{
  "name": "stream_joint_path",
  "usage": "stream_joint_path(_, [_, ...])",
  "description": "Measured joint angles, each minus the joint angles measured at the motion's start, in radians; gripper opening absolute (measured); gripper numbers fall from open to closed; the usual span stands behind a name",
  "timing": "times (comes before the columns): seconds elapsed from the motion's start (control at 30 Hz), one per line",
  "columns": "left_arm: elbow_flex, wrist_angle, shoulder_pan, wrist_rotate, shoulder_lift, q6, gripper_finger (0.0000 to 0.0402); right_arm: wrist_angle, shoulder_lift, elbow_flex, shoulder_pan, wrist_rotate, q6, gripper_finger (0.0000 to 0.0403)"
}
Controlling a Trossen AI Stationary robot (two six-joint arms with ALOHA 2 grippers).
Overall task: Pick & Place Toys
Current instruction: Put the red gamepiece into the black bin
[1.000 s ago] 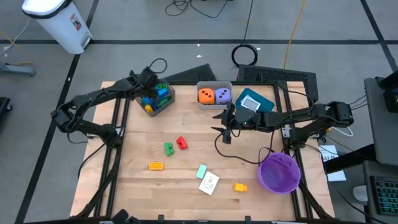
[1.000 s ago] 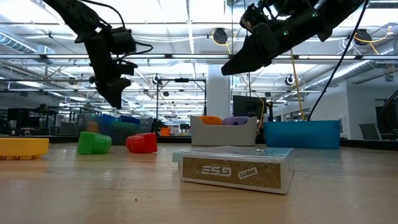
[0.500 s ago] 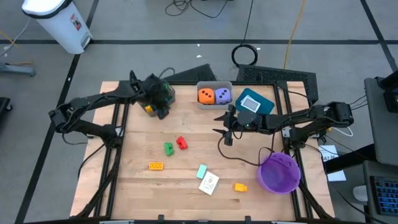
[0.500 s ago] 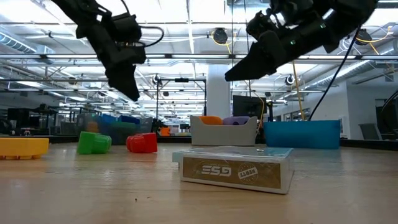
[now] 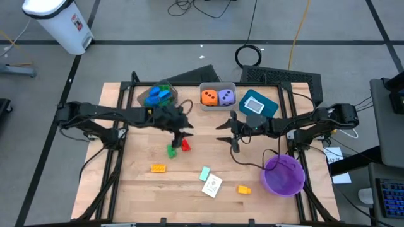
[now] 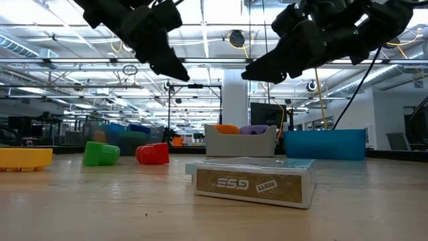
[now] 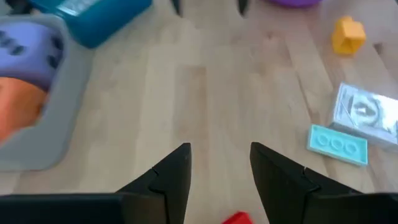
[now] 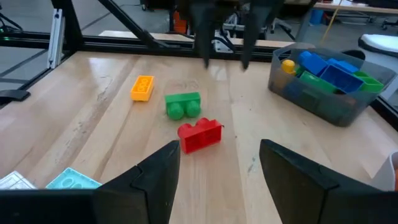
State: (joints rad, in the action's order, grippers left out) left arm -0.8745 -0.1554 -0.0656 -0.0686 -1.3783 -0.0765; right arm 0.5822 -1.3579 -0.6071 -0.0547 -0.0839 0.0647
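Your left gripper [image 5: 184, 130] hangs part open and empty well above the red block [image 5: 185, 145]; your right gripper [image 5: 232, 133] waits off to the red block's right, also part open and empty.

The risk as I read it: the green block [image 5: 171, 150] lies touching or nearly touching the red block's left side, so a wide descent could knock it away or pinch both. Come down off-centre and a finger may land on the red block and push it aside.

Counted on the open wood:
- one red block, one green block
- one orange block [image 5: 158, 168], below and left of the red block
- one teal block [image 5: 204, 173], one card [image 5: 212, 185] and one yellow block [image 5: 243, 189], all below and right of it
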Motion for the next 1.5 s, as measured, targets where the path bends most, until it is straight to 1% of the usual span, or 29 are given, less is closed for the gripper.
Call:
stream_joint_path(0.1, [0.0,-0.004,0.038,0.016,-0.044,0.009,0.0173,0.0,0.0,0.0,0.003,0.0,0.0,0.0212])
stream_joint_path(0.3, [0.0,-0.124,0.069,0.018,-0.08,-0.027,0.0173,0.0,0.0,0.0,0.003,0.0,0.002,0.0212])
stream_joint_path(0.43, [0.0,-0.224,0.076,0.024,-0.079,-0.199,0.0172,-0.002,0.0,0.0,0.003,0.0,0.003,0.0212])
stream_joint_path(0.57, [0.0,-0.28,0.093,0.053,-0.082,-0.463,0.0172,-0.003,0.0,0.0,0.003,0.0,0.005,0.0212])
stream_joint_path(0.67, [0.0,-0.283,0.106,0.055,-0.099,-0.632,0.0172,-0.006,0.0,0.0,0.003,0.0,0.011,0.0212])
stream_joint_path(0.73, [0.0,-0.259,0.111,0.062,-0.113,-0.69,0.0173,-0.009,0.0,0.0,0.003,0.0,0.011,0.0212])
stream_joint_path(0.87, [0.0,-0.218,0.105,0.113,-0.151,-0.703,0.0172,-0.023,0.0,0.0,0.003,0.001,0.012,0.0212])
stream_joint_path(1.0, [0.0,-0.197,0.09,0.118,-0.185,-0.728,0.0172,-0.033,0.0,0.0,0.003,0.0,0.028,0.0212])
stream_joint_path(1.23, [0.0,-0.225,0.069,0.065,-0.208,-0.732,0.0172,-0.036,0.0,0.0,0.003,0.001,0.03,0.0212])
stream_joint_path(1.5, [-0.001,-0.207,0.045,0.011,-0.219,-0.748,0.0172,-0.041,0.0,0.0,-0.005,0.003,0.03,0.0212])
